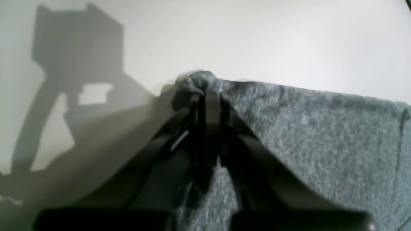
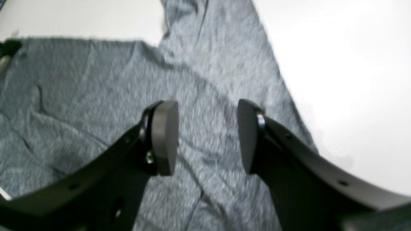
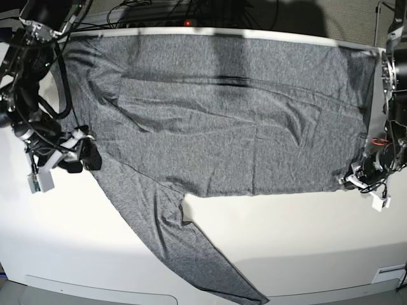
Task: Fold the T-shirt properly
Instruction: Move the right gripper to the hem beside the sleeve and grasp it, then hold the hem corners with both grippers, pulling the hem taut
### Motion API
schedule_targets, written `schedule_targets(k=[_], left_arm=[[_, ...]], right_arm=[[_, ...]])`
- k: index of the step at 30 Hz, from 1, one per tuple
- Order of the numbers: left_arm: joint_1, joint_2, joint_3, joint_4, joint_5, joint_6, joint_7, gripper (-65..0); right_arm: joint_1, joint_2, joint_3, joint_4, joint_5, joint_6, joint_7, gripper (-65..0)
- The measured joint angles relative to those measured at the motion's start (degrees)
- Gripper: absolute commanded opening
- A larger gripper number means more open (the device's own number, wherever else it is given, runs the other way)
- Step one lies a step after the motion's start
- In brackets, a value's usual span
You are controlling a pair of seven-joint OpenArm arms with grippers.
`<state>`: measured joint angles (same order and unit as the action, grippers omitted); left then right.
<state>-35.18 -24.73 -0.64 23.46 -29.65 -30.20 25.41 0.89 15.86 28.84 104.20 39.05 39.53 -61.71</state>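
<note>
Surface: white table [image 3: 305, 235], cables behind.
T-shirt [image 3: 235, 121]: partly folded on the table, one sleeve trailing toward the near edge.
Left gripper [image 1: 205, 91]: clamped on a hem corner.
Right gripper [image 2: 207, 138]: jaws apart above the sleeve.
Handling: probably light, soft, limp; best pinched at corners.
Writing: none legible.

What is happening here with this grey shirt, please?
A two-armed robot is folding a shirt that lies partly folded on a white table, with one sleeve trailing toward the front edge. The left gripper is shut on a corner of the shirt's edge. The right gripper hovers open above the fabric near the sleeve and holds nothing. The far side and its sleeve are already folded in over the body.
</note>
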Motion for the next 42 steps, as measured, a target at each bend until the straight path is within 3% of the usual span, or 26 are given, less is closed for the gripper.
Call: schedule_targets(k=[4, 8, 16, 24, 28, 36, 42], left_arm=[[-1.09, -0.02, 0.0, 0.0, 0.13, 0.0, 0.35, -65.0], [-2.01, 0.0, 0.0, 0.0, 0.09, -0.02, 0.37, -65.0], [-2.27, -0.02, 0.0, 0.0, 0.17, 0.0, 0.48, -65.0], [-2.29, -0.02, 0.0, 0.0, 0.15, -0.04, 0.79, -65.0], [-2.27, -0.02, 0.0, 0.0, 0.13, -0.02, 1.16, -65.0], [-2.27, -0.02, 0.0, 0.0, 0.2, 0.0, 1.2, -65.0], [-2.29, -0.02, 0.0, 0.0, 0.2, -0.02, 1.66, -65.0]], right_arm=[[1.99, 0.02, 0.0, -6.86, -3.06, 0.17, 1.05, -34.0], [4.94, 1.01, -0.66, -15.98, -4.39, 0.17, 2.47, -26.7], [14.8, 3.56, -3.17, -29.11, -13.53, 0.15, 10.86, -26.4], [25.9, 3.23, -14.03, -49.13, -22.69, 0.15, 17.09, -26.4], [29.18, 2.69, -17.31, -57.86, -23.47, -0.52, 18.27, -26.5], [29.7, 3.04, -17.27, -63.89, -31.26, -3.32, 27.76, -26.5], [30.18, 3.3, -17.27, -66.27, -29.9, -3.41, 28.28, -26.5]])
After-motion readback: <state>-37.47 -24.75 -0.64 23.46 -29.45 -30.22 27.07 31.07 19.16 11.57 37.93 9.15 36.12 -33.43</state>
